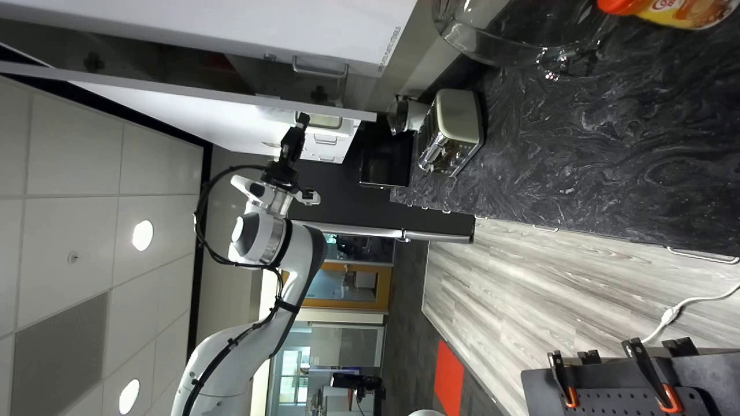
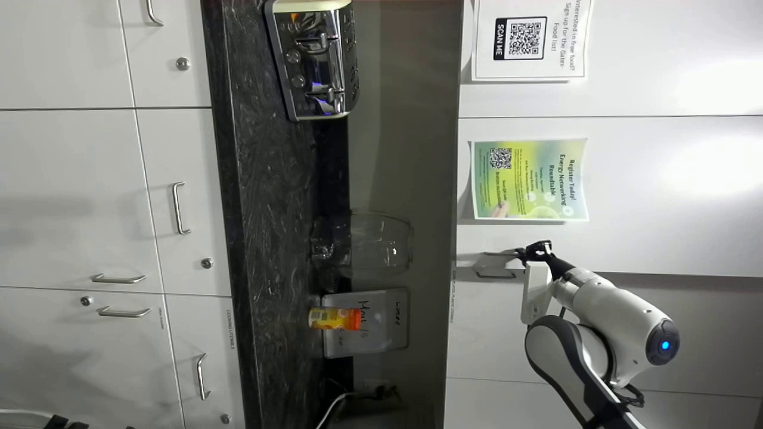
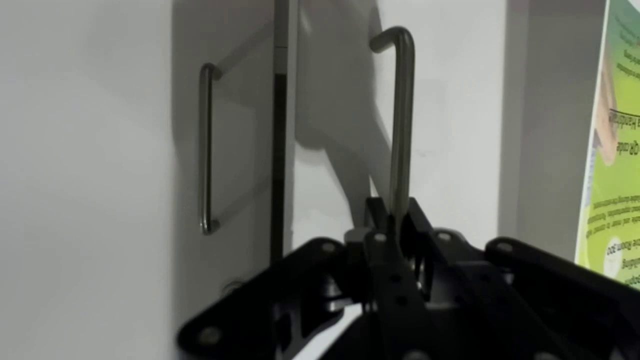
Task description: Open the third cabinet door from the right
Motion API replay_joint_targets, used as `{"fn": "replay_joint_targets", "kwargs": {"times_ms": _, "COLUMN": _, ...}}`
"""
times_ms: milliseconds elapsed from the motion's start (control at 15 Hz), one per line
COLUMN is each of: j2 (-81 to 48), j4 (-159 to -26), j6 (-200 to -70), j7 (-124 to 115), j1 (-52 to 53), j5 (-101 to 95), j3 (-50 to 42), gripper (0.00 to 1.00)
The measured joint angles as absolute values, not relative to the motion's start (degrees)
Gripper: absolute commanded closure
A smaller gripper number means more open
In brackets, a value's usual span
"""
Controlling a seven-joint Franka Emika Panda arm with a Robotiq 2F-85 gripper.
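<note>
A: Where is the third cabinet door from the right (image 2: 644, 185)?

B: In an exterior view it is the white one bearing a green notice (image 2: 527, 180), with the end effector (image 2: 522, 253) at its handle (image 2: 502, 254).

A: And below?

B: In an exterior view, the bench (image 1: 578, 133) carries a toaster (image 1: 458, 115), a clear vessel (image 1: 491, 34) and an orange-lidded container (image 1: 673, 13); above, the door stands ajar.

A: The grip?

B: In the wrist view, the fingers (image 3: 420, 220) clasp the handle — one on each side — and a dark gap (image 3: 278, 165) parts the door's edge from the neighbouring door (image 3: 235, 135).
</note>
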State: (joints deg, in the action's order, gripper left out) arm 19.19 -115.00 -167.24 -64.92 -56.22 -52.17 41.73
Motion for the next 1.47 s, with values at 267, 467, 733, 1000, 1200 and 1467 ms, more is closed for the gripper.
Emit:
{"fn": "replay_joint_targets", "kwargs": {"times_ms": 267, "j2": 26.71, "j4": -119.67, "j6": -163.11, "j7": -66.66, "j1": -52.19, "j5": -49.52, "j3": 41.48, "gripper": 0.97}}
{"fn": "replay_joint_targets", "kwargs": {"times_ms": 467, "j2": 31.25, "j4": -122.32, "j6": -159.93, "j7": -67.04, "j1": -47.87, "j5": -47.59, "j3": 41.38, "gripper": 0.97}}
{"fn": "replay_joint_targets", "kwargs": {"times_ms": 733, "j2": 33.99, "j4": -123.55, "j6": -155.20, "j7": -70.31, "j1": -38.35, "j5": -48.32, "j3": 41.44, "gripper": 0.97}}
{"fn": "replay_joint_targets", "kwargs": {"times_ms": 1000, "j2": 30.45, "j4": -120.34, "j6": -151.81, "j7": -71.38, "j1": -31.21, "j5": -51.08, "j3": 42.80, "gripper": 0.57}}
{"fn": "replay_joint_targets", "kwargs": {"times_ms": 1200, "j2": 27.15, "j4": -119.17, "j6": -149.42, "j7": -68.64, "j1": -25.59, "j5": -55.44, "j3": 40.47, "gripper": 0.35}}
{"fn": "replay_joint_targets", "kwargs": {"times_ms": 1467, "j2": 23.10, "j4": -118.29, "j6": -146.62, "j7": -62.92, "j1": -15.73, "j5": -59.10, "j3": 34.26, "gripper": 0.05}}
